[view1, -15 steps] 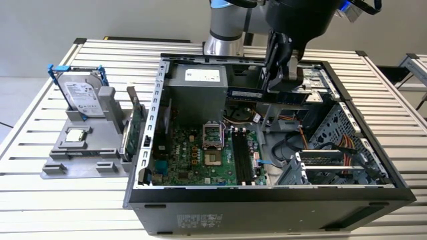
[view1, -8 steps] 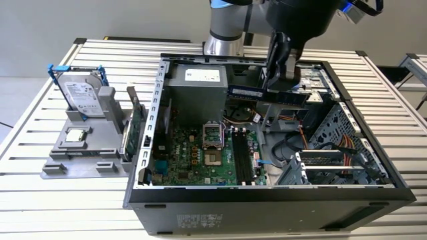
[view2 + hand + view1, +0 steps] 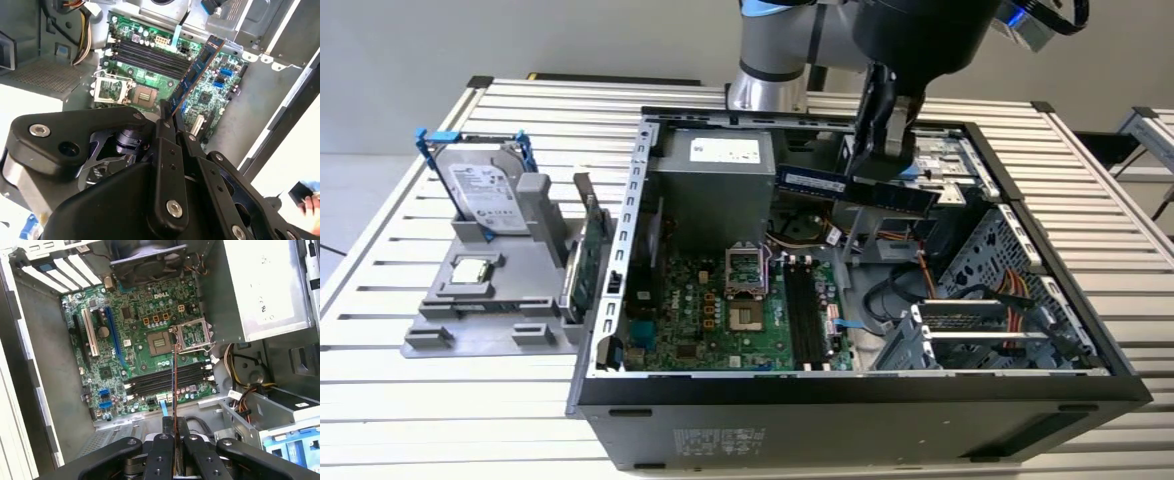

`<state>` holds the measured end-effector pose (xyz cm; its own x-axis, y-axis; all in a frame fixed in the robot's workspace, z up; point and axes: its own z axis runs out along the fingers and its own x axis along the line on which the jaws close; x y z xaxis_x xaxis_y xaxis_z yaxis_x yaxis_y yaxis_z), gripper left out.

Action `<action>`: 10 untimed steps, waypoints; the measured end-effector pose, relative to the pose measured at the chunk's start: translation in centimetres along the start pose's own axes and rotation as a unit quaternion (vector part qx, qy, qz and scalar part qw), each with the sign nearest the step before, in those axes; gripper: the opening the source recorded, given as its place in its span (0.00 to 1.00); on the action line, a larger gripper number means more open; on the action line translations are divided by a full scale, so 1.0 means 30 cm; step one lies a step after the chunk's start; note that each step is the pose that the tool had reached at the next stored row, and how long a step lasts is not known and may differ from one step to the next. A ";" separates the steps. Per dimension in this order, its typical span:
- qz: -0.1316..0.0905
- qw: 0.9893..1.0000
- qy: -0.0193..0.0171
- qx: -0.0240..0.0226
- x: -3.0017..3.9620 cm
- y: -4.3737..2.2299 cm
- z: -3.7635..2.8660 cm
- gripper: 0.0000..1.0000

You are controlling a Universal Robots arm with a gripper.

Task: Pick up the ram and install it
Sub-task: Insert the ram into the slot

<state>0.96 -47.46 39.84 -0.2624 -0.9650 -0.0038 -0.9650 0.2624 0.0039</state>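
My gripper [image 3: 875,165] is shut on the ram [image 3: 854,187], a long dark stick with a row of chips. I hold it in the air above the open computer case, over the back part near the power supply. In the second wrist view the ram [image 3: 196,70] sticks out from the gripper [image 3: 170,119] at a slant over the motherboard [image 3: 210,95]. In the first wrist view the ram [image 3: 173,385] is edge-on between the fingers of the gripper [image 3: 175,429], above the black memory slots [image 3: 165,382]. Those slots [image 3: 803,312] lie on the motherboard [image 3: 707,315], apart from the ram.
The case wall [image 3: 854,405] surrounds the board. A grey power supply [image 3: 707,190] and a drive cage [image 3: 987,320] with cables stand inside. At the exterior view's left a fixture [image 3: 480,310] holds a hard drive [image 3: 487,195] and an expansion card [image 3: 594,255]. A person's hand [image 3: 312,206] is nearby.
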 end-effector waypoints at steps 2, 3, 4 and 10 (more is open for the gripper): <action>0.010 1.000 0.000 0.000 -0.001 0.000 0.000 0.00; 0.015 1.000 0.000 0.000 -0.002 0.000 0.000 0.00; 0.021 1.000 0.000 0.000 -0.002 0.000 0.000 0.00; 0.051 0.999 0.000 0.000 -0.005 -0.001 0.000 0.00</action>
<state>1.04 -47.31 39.83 -0.3598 -0.9330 -0.0037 -0.9330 0.3598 0.0039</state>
